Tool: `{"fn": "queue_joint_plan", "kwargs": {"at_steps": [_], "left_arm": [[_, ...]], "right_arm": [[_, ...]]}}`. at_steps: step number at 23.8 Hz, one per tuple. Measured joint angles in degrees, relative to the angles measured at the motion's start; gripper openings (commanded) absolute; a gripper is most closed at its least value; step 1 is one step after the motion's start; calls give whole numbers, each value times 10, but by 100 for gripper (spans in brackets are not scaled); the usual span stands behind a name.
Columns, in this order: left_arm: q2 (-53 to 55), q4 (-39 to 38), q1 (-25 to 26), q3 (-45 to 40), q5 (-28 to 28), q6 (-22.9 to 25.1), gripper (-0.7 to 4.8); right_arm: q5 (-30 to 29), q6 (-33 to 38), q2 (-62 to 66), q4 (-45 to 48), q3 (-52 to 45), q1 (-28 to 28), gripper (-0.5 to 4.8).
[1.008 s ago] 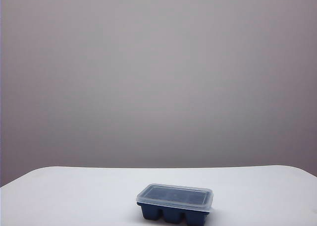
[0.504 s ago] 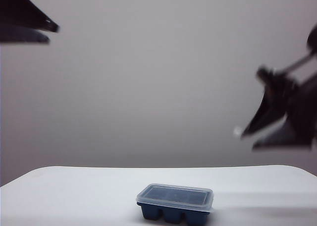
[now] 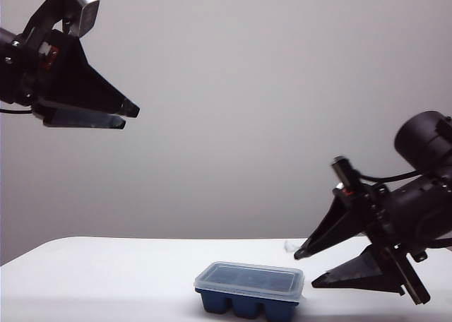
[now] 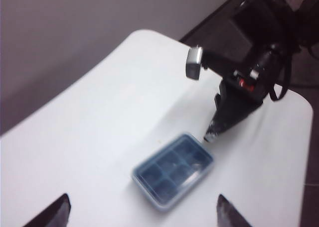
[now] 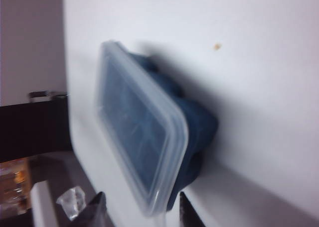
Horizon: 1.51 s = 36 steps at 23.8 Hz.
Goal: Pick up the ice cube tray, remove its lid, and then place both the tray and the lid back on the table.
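The ice cube tray [image 3: 247, 304], its lid [image 3: 250, 279] on, sits on the table [image 3: 106, 279]; the right gripper [image 3: 308, 267], jaws apart and empty, hovers just beside it, while the left gripper [image 3: 128, 117] hangs high, jaws parted, holding nothing

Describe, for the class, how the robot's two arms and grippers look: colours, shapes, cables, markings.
Both arms are black. The left gripper has long tapering wedge-shaped fingers, with a silver-grey box camera mounted above the wrist. The right gripper has matching black pointed fingers, behind it a rounded black joint housing, thin black cables, and small red and white details near the wrist. No lettering is legible.
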Motion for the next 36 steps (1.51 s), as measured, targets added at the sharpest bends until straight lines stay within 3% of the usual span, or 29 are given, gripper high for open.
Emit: {"fn": "queue_joint_plan", "kwargs": {"at_steps": [8, 17, 19, 30, 36], "left_arm": [[0, 12, -1, 0, -6, -3, 380], [0, 13, -1, 0, -6, -8, 379], [0, 13, -1, 0, -6, -7, 375], [1, 18, -1, 0, -6, -8, 375], [1, 18, -1, 0, -6, -8, 375]], "right_arm": [[29, 3, 33, -40, 77, 13, 180], [47, 2, 38, -94, 83, 14, 175], [47, 2, 38, -95, 84, 14, 111], [34, 3, 38, -106, 112, 24, 104], [34, 3, 38, -111, 113, 28, 19]]}}
